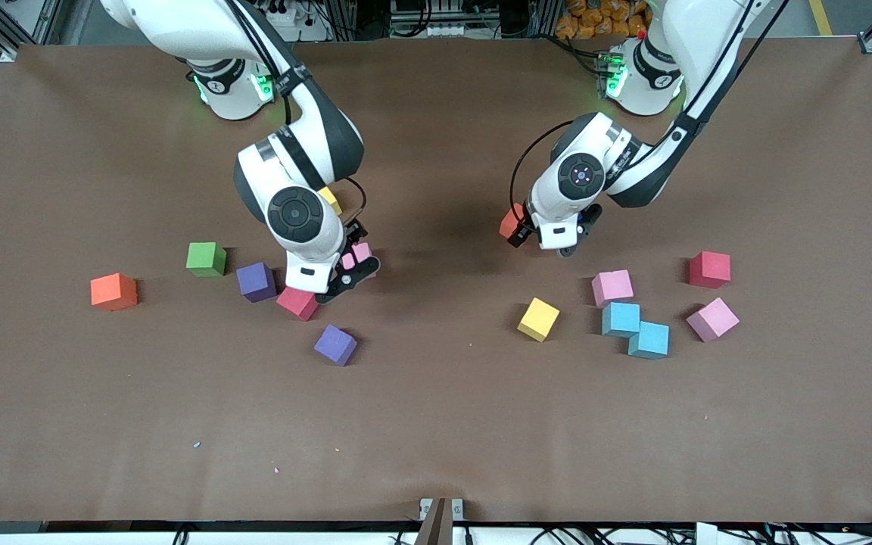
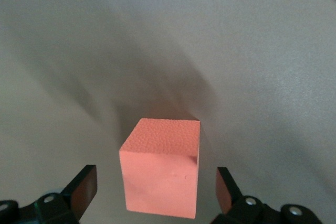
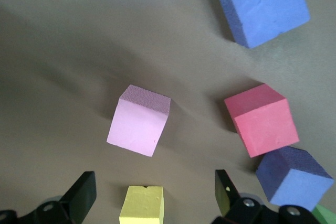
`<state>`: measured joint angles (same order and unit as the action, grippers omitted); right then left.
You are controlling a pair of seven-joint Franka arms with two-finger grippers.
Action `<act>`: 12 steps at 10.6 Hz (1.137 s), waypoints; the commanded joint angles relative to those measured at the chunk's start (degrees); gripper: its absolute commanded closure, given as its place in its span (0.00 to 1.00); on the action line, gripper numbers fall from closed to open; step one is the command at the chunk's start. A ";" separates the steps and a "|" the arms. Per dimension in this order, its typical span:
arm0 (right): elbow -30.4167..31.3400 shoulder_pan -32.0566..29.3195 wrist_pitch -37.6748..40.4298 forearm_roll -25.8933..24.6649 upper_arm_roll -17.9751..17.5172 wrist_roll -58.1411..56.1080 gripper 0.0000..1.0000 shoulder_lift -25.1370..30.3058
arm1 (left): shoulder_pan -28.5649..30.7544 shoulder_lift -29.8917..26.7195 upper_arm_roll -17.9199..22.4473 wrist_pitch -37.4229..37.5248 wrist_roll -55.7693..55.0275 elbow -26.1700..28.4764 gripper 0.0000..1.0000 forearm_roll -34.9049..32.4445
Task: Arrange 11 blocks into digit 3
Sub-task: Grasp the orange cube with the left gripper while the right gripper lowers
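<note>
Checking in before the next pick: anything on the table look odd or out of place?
No. A green cube sits among the blocks at the right arm's end, beside a purple block, and doesn't look out of place. Other blocks lie scattered, none damaged. Both grippers are open.

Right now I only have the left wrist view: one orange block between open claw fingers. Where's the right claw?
Observer: The right claw is open, high over a pink block. A yellow block sits just farther from the front camera.
Operator: Anything crowding that pink one?
Observer: A red block and a purple block sit close by, toward the right arm's end. Neither touches it.
Operator: Any blocks touching each other?
Observer: Two cyan blocks meet at a corner. They are toward the left arm's end, nearer the front camera than your orange block.
</note>
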<state>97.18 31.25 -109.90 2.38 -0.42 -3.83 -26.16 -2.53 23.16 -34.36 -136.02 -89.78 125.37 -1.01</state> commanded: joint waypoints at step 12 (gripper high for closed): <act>17.25 4.87 -21.39 0.61 0.24 9.90 0.00 3.49 | -9.67 3.03 -2.29 -1.44 8.63 -4.79 1.00 -8.75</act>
<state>111.50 35.87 -128.91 2.40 -0.46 4.85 -24.36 -10.57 26.53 -36.44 -137.94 -85.31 120.84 -8.34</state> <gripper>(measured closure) 0.000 0.405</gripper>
